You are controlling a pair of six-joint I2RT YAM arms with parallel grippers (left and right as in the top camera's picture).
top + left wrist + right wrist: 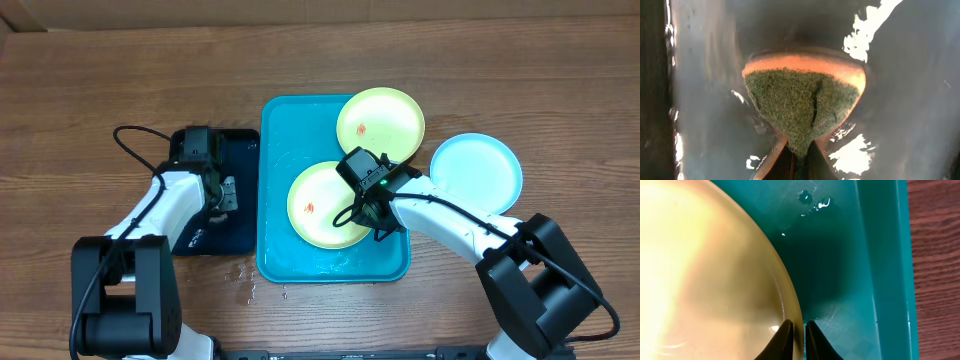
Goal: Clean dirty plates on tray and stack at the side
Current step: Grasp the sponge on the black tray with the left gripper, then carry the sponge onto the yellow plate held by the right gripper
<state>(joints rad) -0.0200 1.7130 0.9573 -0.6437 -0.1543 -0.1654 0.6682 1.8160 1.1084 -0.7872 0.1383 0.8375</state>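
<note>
The turquoise tray (275, 160) holds two pale yellow-green plates. One plate (315, 205) lies at the tray's middle with a red-orange smear. The other plate (380, 122) rests at the tray's far right corner, also smeared. A light blue plate (477, 172) lies on the table to the right of the tray. My right gripper (372, 212) is shut on the near plate's rim (798, 330), one finger on each side. My left gripper (222, 193) is over the black tray (240, 225), shut on a green and orange sponge (802, 102).
The black tray is wet and glossy in the left wrist view (920, 100). Water drops (248, 280) lie on the wooden table in front of the trays. The turquoise tray's raised right wall (885, 270) is close beside my right gripper.
</note>
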